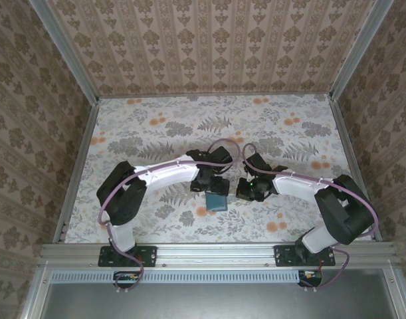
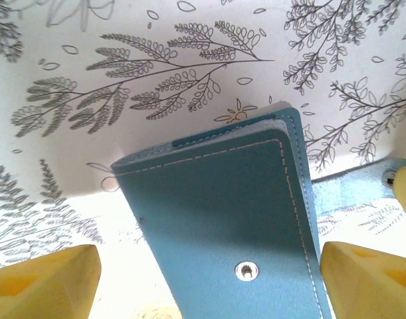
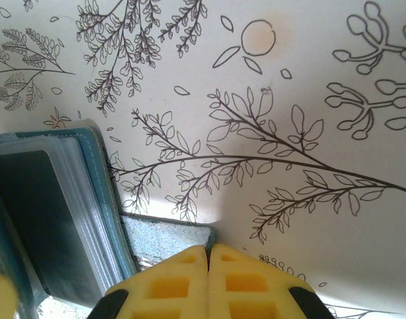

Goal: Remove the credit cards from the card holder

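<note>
**Cards not yet out: opening the holder**

The holder (image 1: 216,201) lies on the table (image 2: 189,40) between the arms, with a dark card (image 3: 43,212) inside. The left gripper (image 2: 209,266) gapes astride the cover (image 2: 216,199), touching nothing. The right gripper (image 3: 208,262) is closed, with its tips at the strap tab (image 3: 166,236). The next move is probably to nip the cover's edge and fold it back.

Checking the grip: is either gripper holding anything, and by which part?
Right gripper appears shut on the strap tab of the card holder; left gripper is open astride the holder, holding nothing.
</note>
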